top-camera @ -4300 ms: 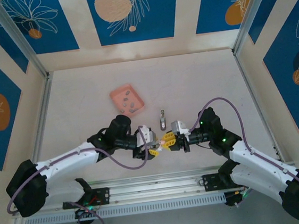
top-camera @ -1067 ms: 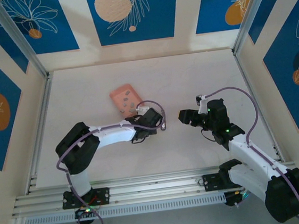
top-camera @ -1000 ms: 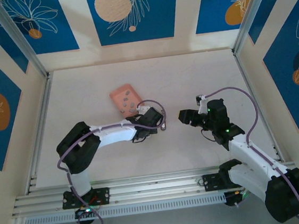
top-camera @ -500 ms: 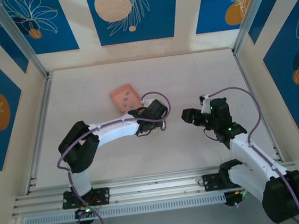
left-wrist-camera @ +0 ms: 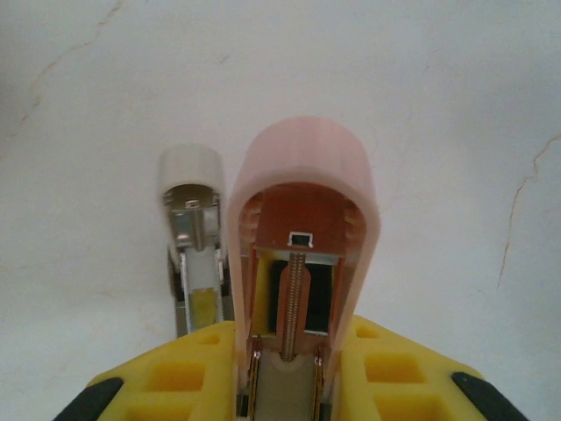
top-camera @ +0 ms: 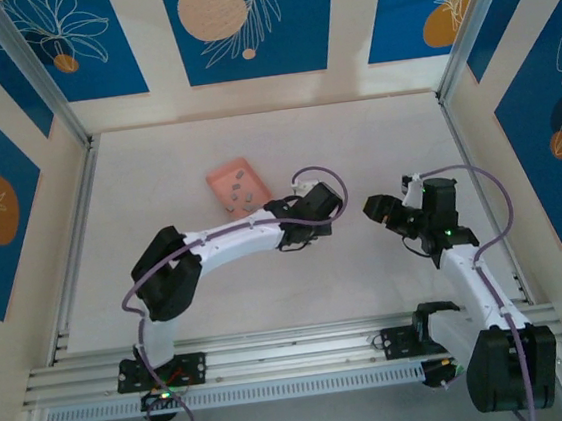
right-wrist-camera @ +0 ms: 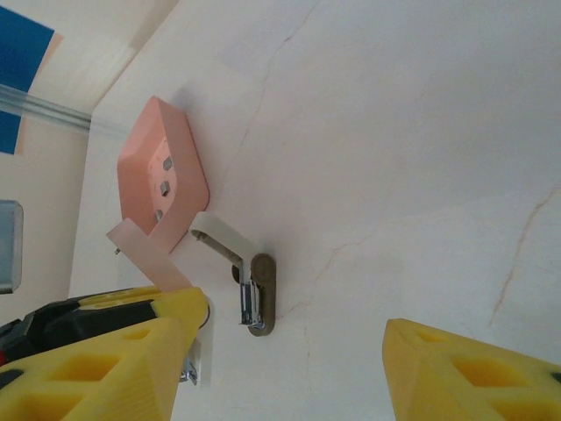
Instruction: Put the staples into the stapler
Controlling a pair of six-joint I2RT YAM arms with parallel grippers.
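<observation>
Above the table (top-camera: 383, 129), left jaws clamp the pink stapler; right jaws gape empty.

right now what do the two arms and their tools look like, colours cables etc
The left arm and right arm share white links, bulky black joint housings and a looping purple cable each. The left tool and right tool have blocky yellow fingers with square recesses and black trim.
</observation>
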